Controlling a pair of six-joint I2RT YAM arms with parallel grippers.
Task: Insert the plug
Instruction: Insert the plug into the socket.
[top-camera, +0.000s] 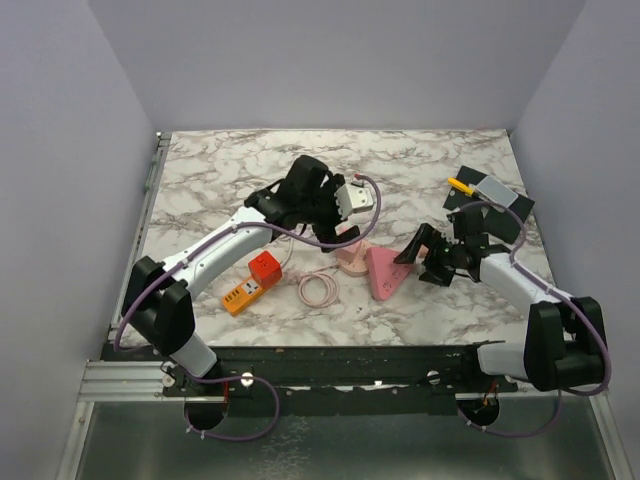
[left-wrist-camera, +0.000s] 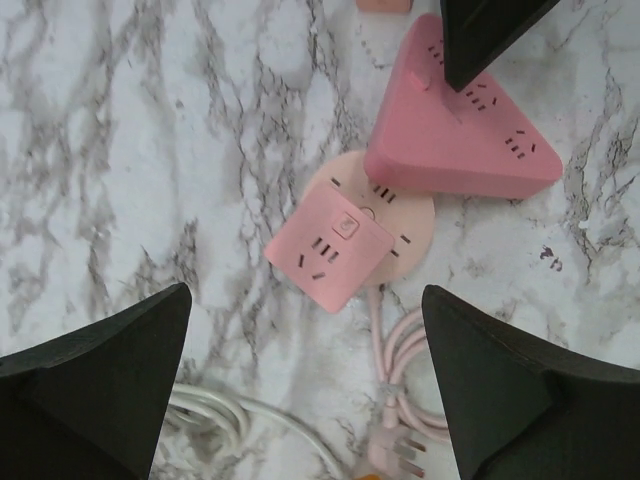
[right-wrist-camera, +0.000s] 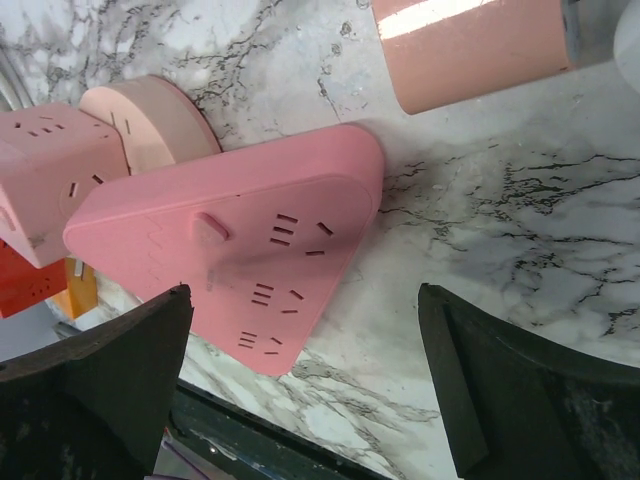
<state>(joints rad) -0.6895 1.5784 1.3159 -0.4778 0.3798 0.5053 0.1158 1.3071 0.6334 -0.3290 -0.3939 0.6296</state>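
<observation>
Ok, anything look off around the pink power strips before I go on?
The pink cube adapter sits off-centre on the round pink strip, overhanging its edge, and the triangular strip crowds that disc. The pink plug lies loose on the marble. No visible damage.

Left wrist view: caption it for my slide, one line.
Left arm's open jaws above a pink cube adapter atop a round pink socket hub, beside a triangular pink power strip.

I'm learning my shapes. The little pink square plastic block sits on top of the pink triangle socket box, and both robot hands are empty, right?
Not quite. The little pink square plastic block sits on the pale pink round socket disc, not on the pink triangle socket box beside it; the left wrist view shows this. The left hand and right hand are empty, yes.
</observation>
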